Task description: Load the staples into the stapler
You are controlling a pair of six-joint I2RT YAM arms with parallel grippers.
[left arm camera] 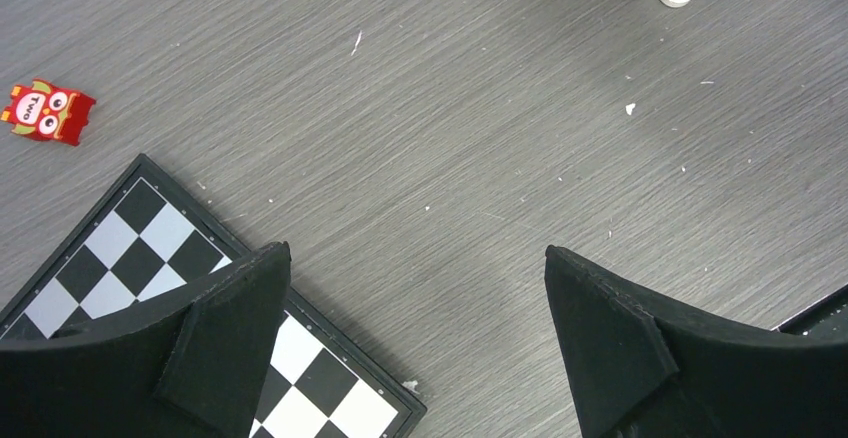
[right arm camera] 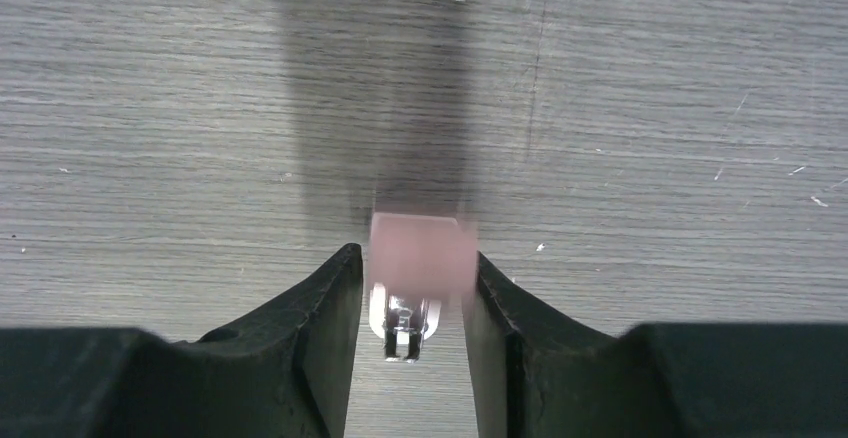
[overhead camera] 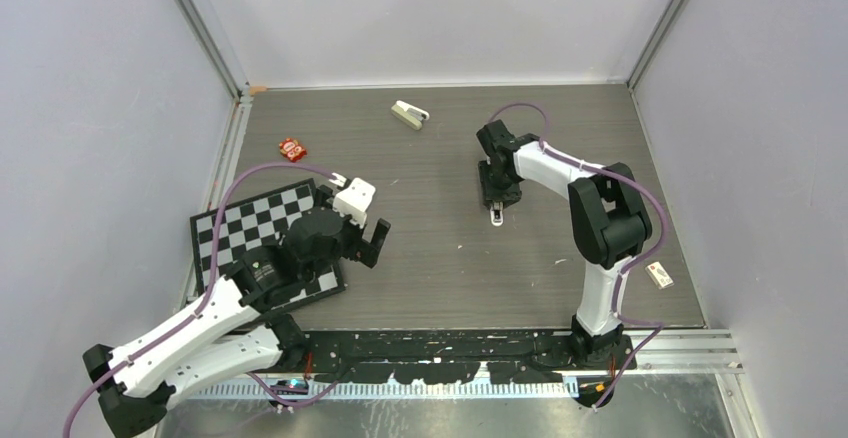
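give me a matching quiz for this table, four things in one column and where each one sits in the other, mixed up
Things:
1. stapler
2. small red piece
3. chessboard
4. pink object

Places:
a. between the fingers of the right gripper
b. alone at the far end of the table, near the middle
c. lying flat at the left edge
d. back left, on the bare surface

Pairs: 1-b, 2-d, 3-c, 4-a
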